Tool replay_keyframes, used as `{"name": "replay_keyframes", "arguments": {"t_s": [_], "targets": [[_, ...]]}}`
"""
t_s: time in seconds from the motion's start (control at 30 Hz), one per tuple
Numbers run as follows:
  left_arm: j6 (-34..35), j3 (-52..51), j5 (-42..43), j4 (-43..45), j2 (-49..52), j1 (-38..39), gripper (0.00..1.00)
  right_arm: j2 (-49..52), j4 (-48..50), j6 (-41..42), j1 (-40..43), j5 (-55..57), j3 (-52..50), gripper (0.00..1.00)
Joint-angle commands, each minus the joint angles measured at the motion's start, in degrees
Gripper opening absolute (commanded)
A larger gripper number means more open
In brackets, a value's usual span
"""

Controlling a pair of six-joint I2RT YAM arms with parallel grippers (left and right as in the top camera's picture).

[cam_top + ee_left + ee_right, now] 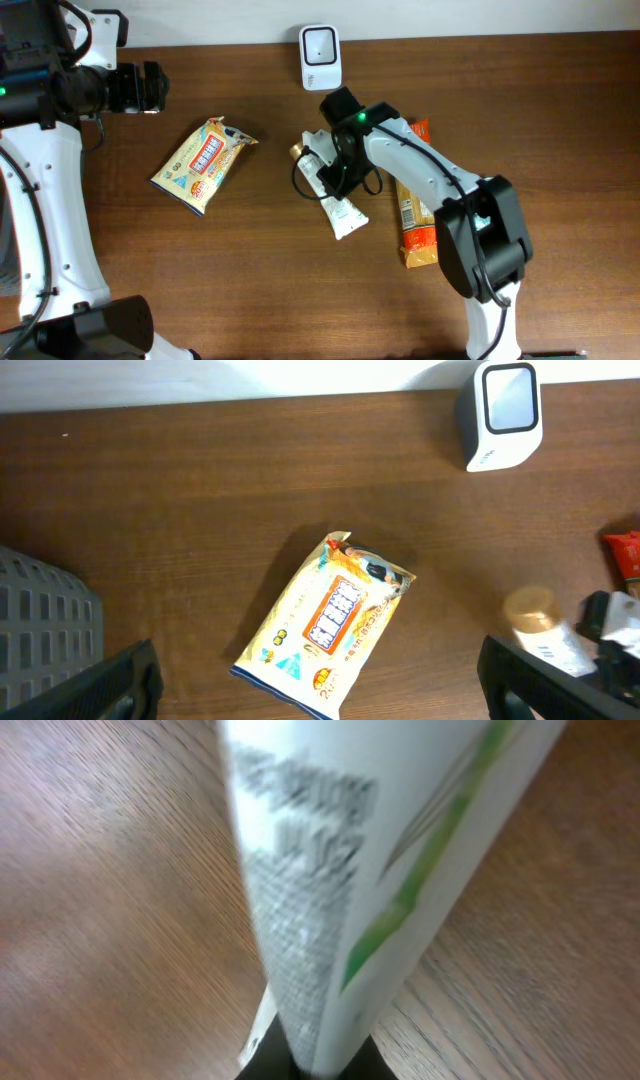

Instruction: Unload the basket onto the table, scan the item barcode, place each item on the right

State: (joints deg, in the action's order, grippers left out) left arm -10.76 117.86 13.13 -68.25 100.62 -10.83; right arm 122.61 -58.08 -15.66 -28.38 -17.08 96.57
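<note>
Tube midway across the brown wooden tabletop, near the scanner, right gripper jaws clenched on it; left gripper jaws released. Only the left wrist and overhead views show a grey basket.

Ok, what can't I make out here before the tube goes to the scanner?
Tube print: right wrist view, blurred, too close to read any barcode.
Right gripper fingertips: overhead, hidden under its own wrist.
Orange packet: overhead, partly covered by the right arm.

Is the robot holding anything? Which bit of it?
Yes: the right gripper pinches the white tube around its middle. The left gripper is open and empty.
</note>
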Motion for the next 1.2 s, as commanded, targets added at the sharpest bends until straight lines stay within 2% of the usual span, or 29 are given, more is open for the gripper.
{"name": "replay_keyframes", "arguments": {"t_s": [0.0, 0.03, 0.07, 0.17, 0.23, 0.37, 0.5, 0.53, 0.57, 0.6, 0.67, 0.77, 0.93, 1.0, 1.07, 1.1, 1.17], "targets": [[-0.92, 0.37, 0.42, 0.04, -0.28, -0.20, 0.99, 2.12, 0.70, -1.40, -0.79, -2.47, 1.09, 0.09], [-0.94, 0.37, 0.42, 0.04, -0.28, -0.20, 0.99, 2.21, 1.33, 0.31, -0.09, -2.73, 1.09, 0.25], [-0.92, 0.37, 0.42, 0.04, -0.28, -0.20, 0.99, 2.21, 1.97, 2.75, 0.83, -2.86, 1.09, 0.30], [-0.94, 0.37, 0.42, 0.04, -0.28, -0.20, 0.99, 2.23, 1.73, 3.30, 4.76, -9.73, 1.09, 0.33], [-0.92, 0.37, 0.44, 0.04, -0.28, -0.20, 0.99, 2.67, 0.59, 3.28, 8.15, -13.44, 0.70, 0.39], [-0.92, 0.37, 0.42, 0.04, -0.28, -0.20, 0.99, 5.90, 1.57, 3.04, 10.05, -17.27, -3.91, 0.40], [-0.94, 0.37, 0.42, 0.04, -0.28, -0.20, 0.99, 6.14, 5.25, 2.84, 11.52, -24.83, -10.49, 0.38], [-0.94, 0.37, 0.42, 0.04, -0.28, -0.20, 0.99, 6.14, 5.62, 2.91, 11.47, -26.12, -11.04, 0.33], [-0.94, 0.37, 0.42, 0.04, -0.28, -0.20, 0.99, 6.14, 5.90, 4.24, 11.47, -26.23, -11.10, 0.16], [-0.94, 0.37, 0.42, 0.04, -0.28, -0.20, 0.99, 6.14, 7.21, 8.28, 11.54, -26.29, -11.10, 0.04], [-0.94, 0.37, 0.44, 0.04, -0.28, -0.20, 0.99, 5.62, 9.16, 12.83, 11.56, -27.15, -10.69, 0.04], [-0.92, 0.37, 0.44, 0.04, -0.28, -0.20, 0.99, -0.31, 9.03, 12.98, 11.54, -29.51, -7.37, 0.04], [-0.92, 0.37, 0.44, 0.04, -0.28, -0.20, 0.99, -23.96, 10.86, 11.63, 11.54, -30.32, -3.23, 0.04], [-0.94, 0.37, 0.42, 0.04, -0.28, -0.20, 0.99, -29.90, 12.68, 11.65, 11.54, -30.16, -3.23, 0.04], [-0.94, 0.37, 0.42, 0.04, -0.28, -0.20, 0.99, -31.08, 14.23, 11.67, 11.43, -27.91, -3.23, 0.04], [-0.92, 0.37, 0.42, 0.04, -0.28, -0.20, 0.99, -30.69, 15.80, 11.91, 11.02, -23.39, -3.23, 0.04], [-0.92, 0.37, 0.42, 0.04, -0.28, -0.20, 0.99, -29.27, 22.69, 17.22, 7.58, 2.49, -3.26, 0.04]]}}
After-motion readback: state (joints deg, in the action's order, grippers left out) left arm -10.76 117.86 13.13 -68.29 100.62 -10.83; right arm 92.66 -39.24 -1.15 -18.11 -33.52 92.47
